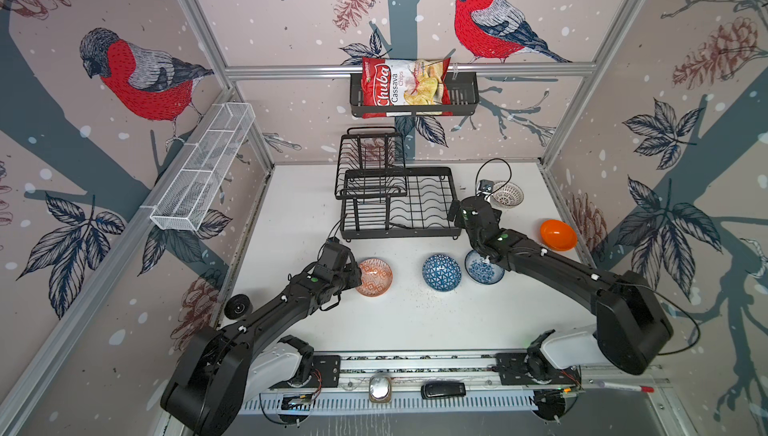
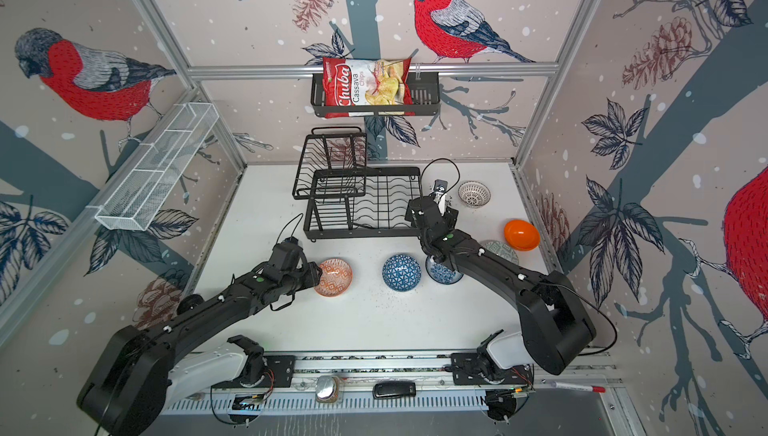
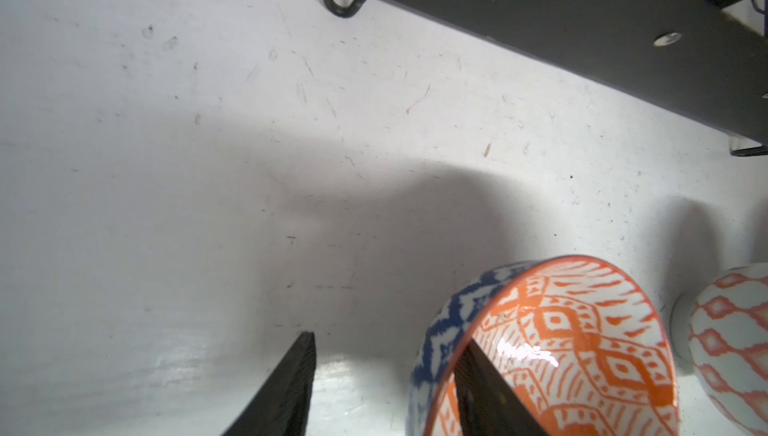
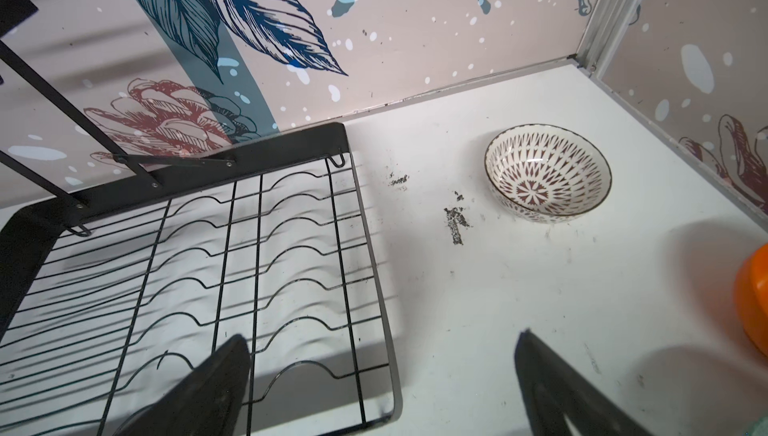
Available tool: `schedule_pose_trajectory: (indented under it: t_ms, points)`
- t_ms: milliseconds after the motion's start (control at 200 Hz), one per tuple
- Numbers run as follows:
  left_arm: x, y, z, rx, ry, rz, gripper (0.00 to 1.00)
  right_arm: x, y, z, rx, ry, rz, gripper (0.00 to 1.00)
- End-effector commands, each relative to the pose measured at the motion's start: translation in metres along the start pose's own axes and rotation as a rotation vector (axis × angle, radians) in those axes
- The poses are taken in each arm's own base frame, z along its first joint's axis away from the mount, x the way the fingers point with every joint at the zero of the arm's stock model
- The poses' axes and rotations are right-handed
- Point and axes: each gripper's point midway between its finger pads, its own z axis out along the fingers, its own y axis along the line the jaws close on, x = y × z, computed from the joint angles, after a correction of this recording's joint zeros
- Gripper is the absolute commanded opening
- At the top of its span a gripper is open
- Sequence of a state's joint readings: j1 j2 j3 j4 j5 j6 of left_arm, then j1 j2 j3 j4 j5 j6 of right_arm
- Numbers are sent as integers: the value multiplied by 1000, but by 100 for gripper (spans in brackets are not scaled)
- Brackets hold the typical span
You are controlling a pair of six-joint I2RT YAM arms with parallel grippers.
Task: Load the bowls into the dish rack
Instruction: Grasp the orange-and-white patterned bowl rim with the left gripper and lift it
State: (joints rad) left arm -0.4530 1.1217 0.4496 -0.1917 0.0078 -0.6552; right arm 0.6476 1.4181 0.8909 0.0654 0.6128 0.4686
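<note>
left pincer (image 3: 386,340): jaws apart, straddling the rim of the orange-white bowl (image 1: 374,276); inner finger (image 3: 490,392) inside the bowl, outer finger (image 3: 286,384) outside with a clear gap to the wall; not clamped
right pincer (image 4: 382,336): jaws wide apart, holds nothing, hovers over the right edge of the dish rack (image 1: 399,232)
bowls: all on the tabletop (image 1: 395,321), none in the rack; blue triangle bowl (image 1: 441,272) and floral bowl (image 1: 482,271) mid-front, floral partly under the right arm; grey-white bowl (image 2: 503,250) mostly hidden behind that arm; plain orange bowl (image 1: 558,235) far right; lattice bowl (image 1: 507,194) back right, near the rack's corner
step (judged): rim pinch on the orange-white bowl, lift not begun
risk 1: inner finger meets the wall first and shoves the bowl sideways on the smooth tabletop; pinch lands off-centre or misses
risk 2: thin glazed rim, one-sided hold; bowl likely swings or slips out when lifted
risk 3: hanging bowl clips the rack's front rim on the way in; needs height
risk 4: upper tier (image 1: 370,159) overhangs the left part of the base tray; bowl may knock it if set there
risk 5: right arm sits by the rack's right side; arms could meet if the left goes there
</note>
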Motion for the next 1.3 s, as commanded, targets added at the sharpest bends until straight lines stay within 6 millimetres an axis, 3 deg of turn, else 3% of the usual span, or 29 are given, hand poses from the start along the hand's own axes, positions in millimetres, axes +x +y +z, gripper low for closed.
schedule_pose_trajectory:
  t_ms: [0,110,255,870,1111,1296]
  points:
    - [-5,-5,0,12,-10,14,49,-16,-2,-2,15,-77,18,100]
    - [-5,-6,0,16,-6,16,46,-23,-3,-7,7,-127,25,100]
    - [0,-7,2,18,8,13,34,-28,-7,-18,-17,-202,49,100]
    - [0,-20,-5,24,-14,26,0,-20,0,-9,-29,-144,17,100]
    - [-8,-20,-17,39,-66,-6,0,-14,7,1,-59,-85,3,100]
    - [-29,-10,-38,-3,-201,-28,0,-18,-8,-8,-77,-121,65,100]
